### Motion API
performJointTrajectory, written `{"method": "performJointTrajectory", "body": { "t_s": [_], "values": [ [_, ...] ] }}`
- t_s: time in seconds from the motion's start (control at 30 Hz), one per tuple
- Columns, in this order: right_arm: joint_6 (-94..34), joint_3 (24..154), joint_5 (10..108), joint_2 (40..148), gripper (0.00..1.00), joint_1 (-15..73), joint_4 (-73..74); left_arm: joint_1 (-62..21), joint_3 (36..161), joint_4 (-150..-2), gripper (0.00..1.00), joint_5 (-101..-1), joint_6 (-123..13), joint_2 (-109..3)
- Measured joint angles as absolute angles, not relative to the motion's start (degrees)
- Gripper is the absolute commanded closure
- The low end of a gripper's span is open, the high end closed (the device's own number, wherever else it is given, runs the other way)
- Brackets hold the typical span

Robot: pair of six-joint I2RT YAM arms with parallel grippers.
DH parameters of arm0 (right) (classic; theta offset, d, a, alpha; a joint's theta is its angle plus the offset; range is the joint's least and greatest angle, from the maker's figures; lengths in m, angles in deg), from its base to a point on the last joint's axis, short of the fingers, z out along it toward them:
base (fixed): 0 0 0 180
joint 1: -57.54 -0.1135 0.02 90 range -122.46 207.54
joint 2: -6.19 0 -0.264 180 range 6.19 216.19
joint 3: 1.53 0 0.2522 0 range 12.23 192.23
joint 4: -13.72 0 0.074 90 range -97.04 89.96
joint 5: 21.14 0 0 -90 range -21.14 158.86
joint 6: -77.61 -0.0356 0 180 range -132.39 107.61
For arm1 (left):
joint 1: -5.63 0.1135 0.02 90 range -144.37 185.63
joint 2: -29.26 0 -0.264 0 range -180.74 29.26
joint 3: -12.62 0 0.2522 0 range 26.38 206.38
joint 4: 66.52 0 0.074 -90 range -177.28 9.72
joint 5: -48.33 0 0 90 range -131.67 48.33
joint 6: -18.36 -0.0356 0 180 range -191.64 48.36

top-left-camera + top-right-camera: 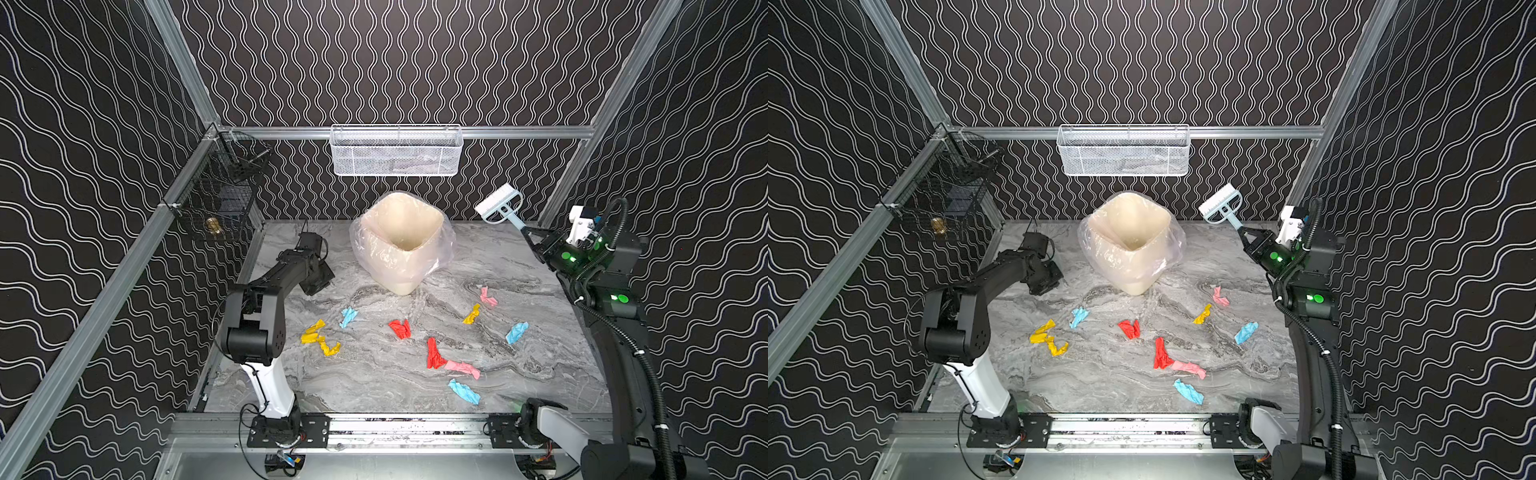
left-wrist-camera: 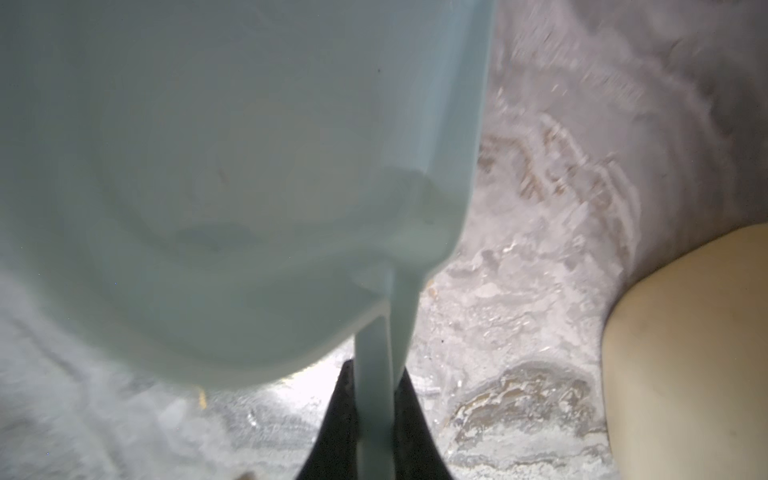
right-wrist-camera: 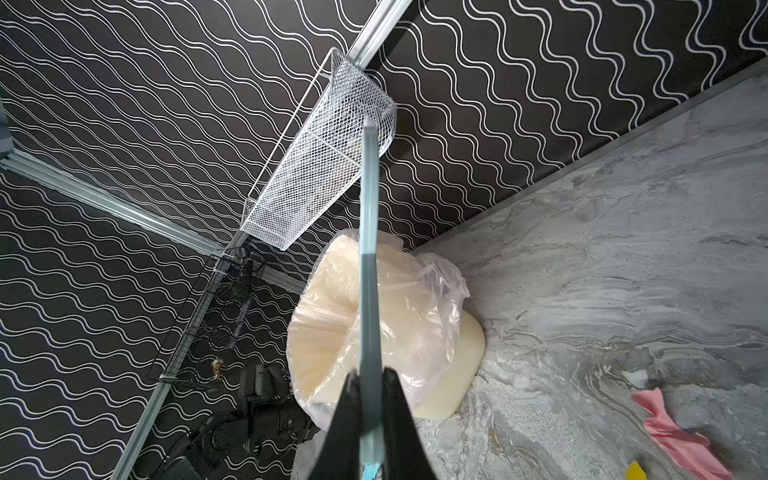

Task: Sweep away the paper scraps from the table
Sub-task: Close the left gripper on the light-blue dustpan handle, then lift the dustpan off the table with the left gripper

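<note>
Several paper scraps lie over the marble table [image 1: 374, 374]: yellow [image 1: 320, 336], light blue [image 1: 348, 317], red [image 1: 400, 328] and pink [image 1: 463, 368] among them. My right gripper [image 1: 536, 241] hangs above the far right corner, shut on the thin handle [image 3: 368, 291] of a pale blue brush whose white-bristled head [image 1: 498, 203] points up toward the back wall. My left gripper [image 2: 376, 415] is shut on the handle of a pale blue dustpan [image 2: 228, 187], low over the table at the far left. In both top views the left arm [image 1: 1000, 270] hides the dustpan.
A cream bin [image 1: 401, 241] lined with a clear plastic bag stands at the back centre, between the two grippers. A white mesh basket [image 1: 397, 151] hangs on the back rail and a black wire basket [image 1: 220, 199] on the left rail. Aluminium rails edge the table.
</note>
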State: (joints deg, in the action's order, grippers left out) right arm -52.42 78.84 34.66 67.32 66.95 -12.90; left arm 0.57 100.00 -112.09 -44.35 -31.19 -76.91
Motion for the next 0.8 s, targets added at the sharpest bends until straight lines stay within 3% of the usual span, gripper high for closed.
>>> {"method": "performJointTrajectory", "body": {
  "t_s": [0.57, 0.8],
  "values": [
    [-52.20, 78.97, 34.64, 67.01, 1.00, 66.93, -13.17, 9.57, 99.11, -107.53, 1.00, -64.98, -43.21, -81.28],
    [-52.22, 78.94, 34.64, 67.18, 1.00, 66.93, -13.17, 9.83, 99.54, -108.66, 0.73, -66.05, -46.93, -82.24]
  ]
}}
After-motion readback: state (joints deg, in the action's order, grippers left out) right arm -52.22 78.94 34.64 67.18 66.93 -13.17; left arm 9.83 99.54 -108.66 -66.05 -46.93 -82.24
